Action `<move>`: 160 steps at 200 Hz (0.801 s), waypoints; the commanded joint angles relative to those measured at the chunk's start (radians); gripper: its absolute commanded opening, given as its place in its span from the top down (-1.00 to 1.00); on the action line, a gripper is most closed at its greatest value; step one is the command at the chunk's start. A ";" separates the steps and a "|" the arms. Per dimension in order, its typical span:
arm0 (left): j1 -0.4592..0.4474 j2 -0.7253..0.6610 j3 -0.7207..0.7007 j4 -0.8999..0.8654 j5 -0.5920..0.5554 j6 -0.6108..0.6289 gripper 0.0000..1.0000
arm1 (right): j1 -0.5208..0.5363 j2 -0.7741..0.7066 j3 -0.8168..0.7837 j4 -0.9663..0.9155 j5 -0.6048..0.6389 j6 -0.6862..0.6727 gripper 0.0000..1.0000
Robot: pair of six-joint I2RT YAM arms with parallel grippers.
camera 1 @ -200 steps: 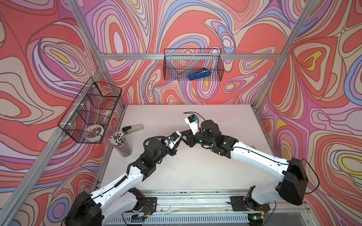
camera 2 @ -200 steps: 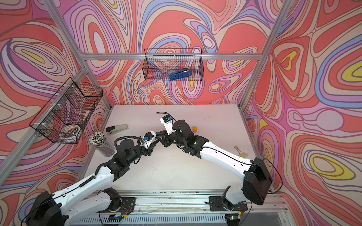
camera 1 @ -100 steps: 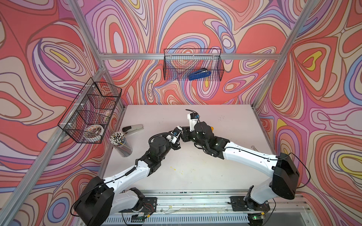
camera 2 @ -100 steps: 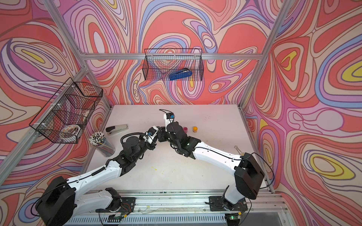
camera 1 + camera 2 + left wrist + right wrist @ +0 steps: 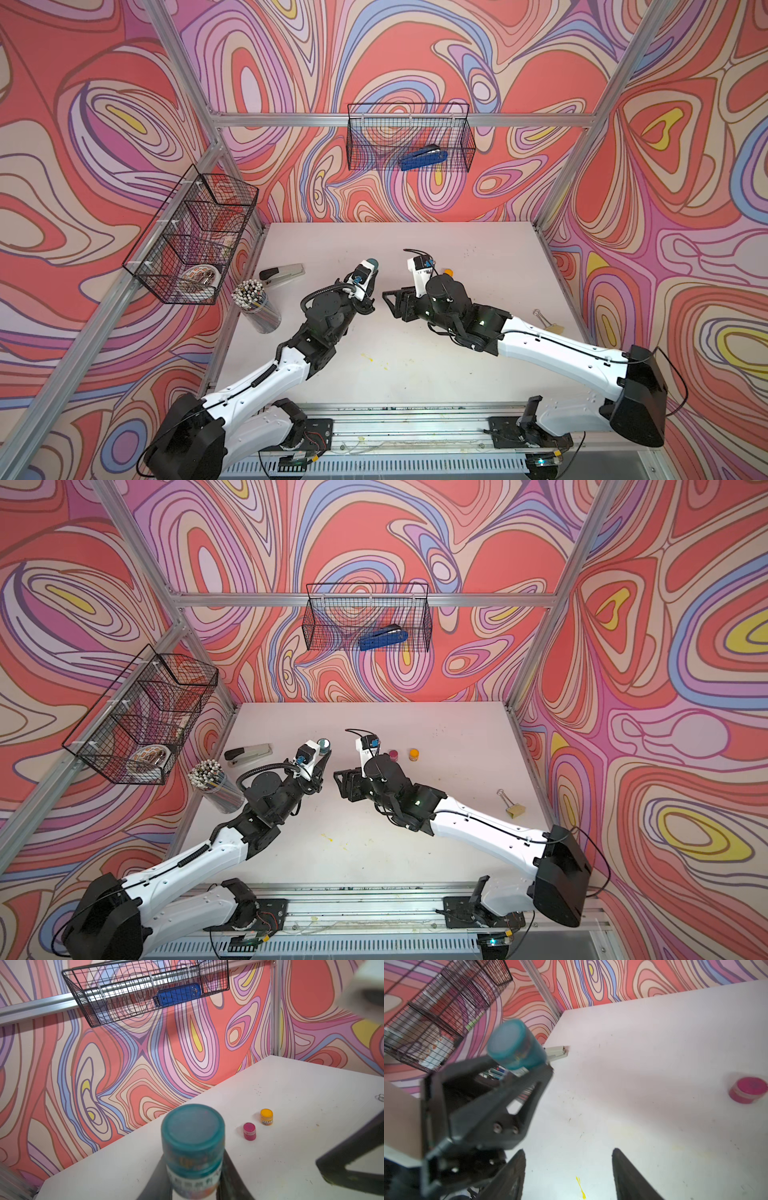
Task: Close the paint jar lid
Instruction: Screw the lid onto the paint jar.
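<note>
Closest to the front edge of the table (image 5: 415, 374), past a yellow smear (image 5: 580, 1186), the right gripper (image 5: 568, 1151) has let go and pulled back. Its jaws now stand apart with only bare table showing between them, where a second ago they were pinched in at the top of the paint jar (image 5: 193, 1147). A clear gap now separates the two arms in both top views.

Just beyond, the left gripper (image 5: 194, 1164) has not moved its grip. It is clamped on the lower body of the teal jar, holding it off the table over the middle, a little toward the left edge and tilted.

The lid (image 5: 192, 1124) sits on the jar's mouth, level, with no gap visible. The release suggests the closing step is likely done, though how tight the lid is cannot be judged, and what seems left is setting the jar down.

Further toward the back edge, a pink jar (image 5: 249, 1131) and an orange jar (image 5: 266, 1116) stand near each other, well clear of both grippers.
</note>
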 commanded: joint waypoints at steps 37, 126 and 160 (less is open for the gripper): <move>0.003 -0.219 0.011 -0.349 0.277 -0.074 0.46 | -0.023 -0.174 -0.024 -0.100 0.068 -0.273 -0.66; 0.003 -0.396 0.032 -0.603 0.483 -0.110 0.46 | -0.289 0.023 0.152 -0.105 -0.640 -0.542 -0.64; 0.003 -0.405 0.031 -0.609 0.478 -0.083 0.44 | -0.289 0.130 0.256 -0.148 -0.755 -0.578 -0.61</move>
